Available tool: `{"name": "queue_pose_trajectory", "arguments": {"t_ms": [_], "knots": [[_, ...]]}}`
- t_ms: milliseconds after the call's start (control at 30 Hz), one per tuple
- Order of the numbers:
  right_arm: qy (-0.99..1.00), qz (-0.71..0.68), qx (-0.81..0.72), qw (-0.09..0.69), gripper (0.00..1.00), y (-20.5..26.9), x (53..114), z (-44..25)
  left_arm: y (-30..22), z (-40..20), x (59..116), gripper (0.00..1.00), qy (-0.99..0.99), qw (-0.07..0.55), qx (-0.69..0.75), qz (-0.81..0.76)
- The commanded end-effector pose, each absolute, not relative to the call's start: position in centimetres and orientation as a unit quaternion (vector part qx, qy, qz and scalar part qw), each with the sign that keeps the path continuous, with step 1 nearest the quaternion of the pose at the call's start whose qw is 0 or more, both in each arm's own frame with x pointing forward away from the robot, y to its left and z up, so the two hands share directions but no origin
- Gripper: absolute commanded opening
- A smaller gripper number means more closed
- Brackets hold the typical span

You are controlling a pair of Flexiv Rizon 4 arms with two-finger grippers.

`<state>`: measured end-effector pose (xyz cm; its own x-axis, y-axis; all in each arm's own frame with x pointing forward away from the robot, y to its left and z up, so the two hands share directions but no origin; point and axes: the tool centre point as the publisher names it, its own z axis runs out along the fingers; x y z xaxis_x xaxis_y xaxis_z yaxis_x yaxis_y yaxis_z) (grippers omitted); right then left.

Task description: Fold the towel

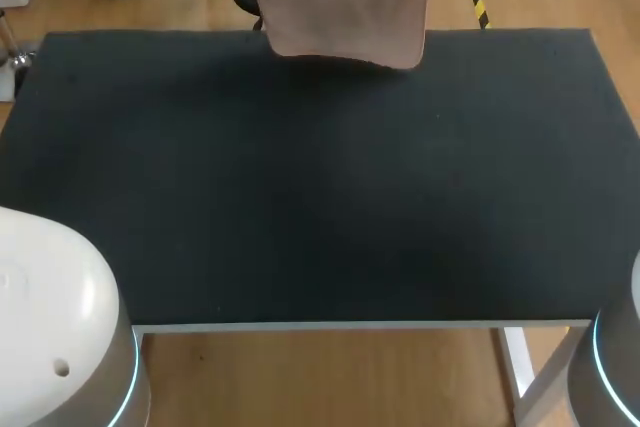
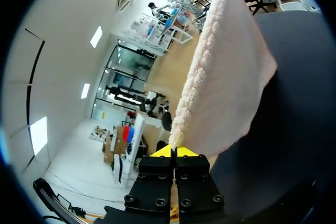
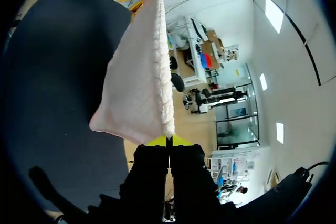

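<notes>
Two grippers are engaged, one on each top corner of the towel [image 1: 345, 2]. The left gripper [image 2: 173, 151] has its tips pressed together on one corner. The right gripper [image 3: 167, 141] pinches the opposite corner in the same way. The towel hangs between them as a sheet, raised over the far edge of the table [image 1: 320, 197]. Its lower hem hangs clear of the table.

Assessment: the step in hand is presenting the towel in the air, and no fold is laid yet. The next move calls for both arms to descend together with the top edge taut. The hem should land first, so the cloth lies flat for folding.
</notes>
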<state>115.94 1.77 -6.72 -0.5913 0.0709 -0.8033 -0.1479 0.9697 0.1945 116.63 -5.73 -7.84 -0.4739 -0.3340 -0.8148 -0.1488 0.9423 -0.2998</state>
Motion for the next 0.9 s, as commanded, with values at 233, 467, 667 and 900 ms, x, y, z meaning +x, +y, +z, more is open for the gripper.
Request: {"name": "queue_pose_trajectory", "arguments": {"t_ms": [233, 467, 667, 900], "knots": [[0.911, 0.124, -0.045, 0.391, 0.0, 1.8, 109.6, -10.6, -5.6, -11.7, 108.2, 0.0, 0.879, 0.442, -0.149, -0.101], [0.924, 0.136, -0.056, 0.353, 0.0, 2.4, 104.8, -12.5, -5.5, -13.3, 103.2, 0.0, 0.892, 0.413, -0.154, -0.101], [0.937, 0.133, -0.058, 0.319, 0.0, 2.4, 102.0, -14.5, -5.1, -15.1, 100.2, 0.0, 0.905, 0.379, -0.169, -0.094], [0.943, 0.124, -0.07, 0.301, 0.0, 2.5, 100.2, -15.7, -4.7, -15.9, 98.1, 0.0, 0.909, 0.364, -0.178, -0.094]]}}
